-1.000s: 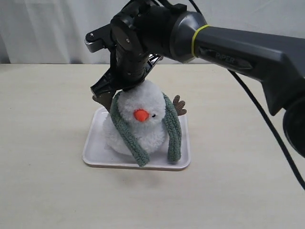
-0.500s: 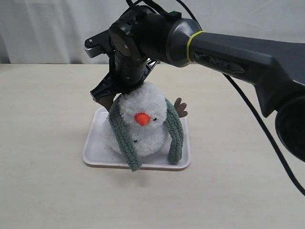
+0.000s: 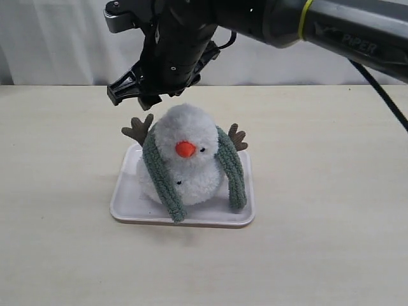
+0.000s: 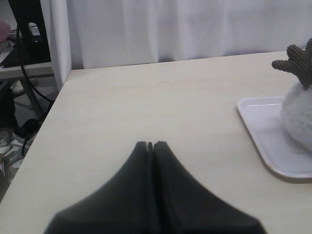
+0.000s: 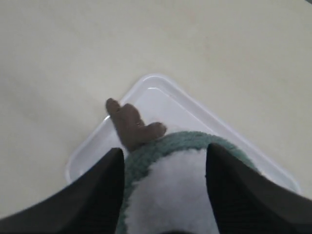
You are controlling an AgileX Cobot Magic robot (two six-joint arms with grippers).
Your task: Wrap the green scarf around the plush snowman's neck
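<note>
Pale beige tabletop (image 3: 319,255) is filling the scene, with a white pleated curtain (image 3: 51,38) hanging behind it. Near the middle, the long sage-green ribbed knit scarf (image 3: 160,178) is lying draped over the fluffy white plush snowman (image 3: 191,131). The snowman is sitting upright on a shallow white rectangular tray (image 3: 124,207), facing the exterior camera.

The scarf's long axis is running as an upside-down U. One strand is hanging down the front toward 7 o'clock and reaching the tray's near rim. The other is dropping toward 5 o'clock and ending on the tray. The middle stretch is hiding behind the head in the exterior view, while the right wrist view is showing it curving round the white fluff. The snowman's neck is lying buried under fuzz and knit, so its line is hard to make out.

Brown twig arms are sticking out at 10 o'clock (image 3: 138,129) and 2 o'clock (image 3: 238,137). At 12 o'clock, just above the head, the black right gripper (image 3: 132,99) is hovering with its jaws spread apart and empty, and the frame edges are cutting off its arm. The black left gripper (image 4: 150,145) is showing only in its own wrist view, with its fingertips pressed together on nothing, over bare table beside the tray.
</note>
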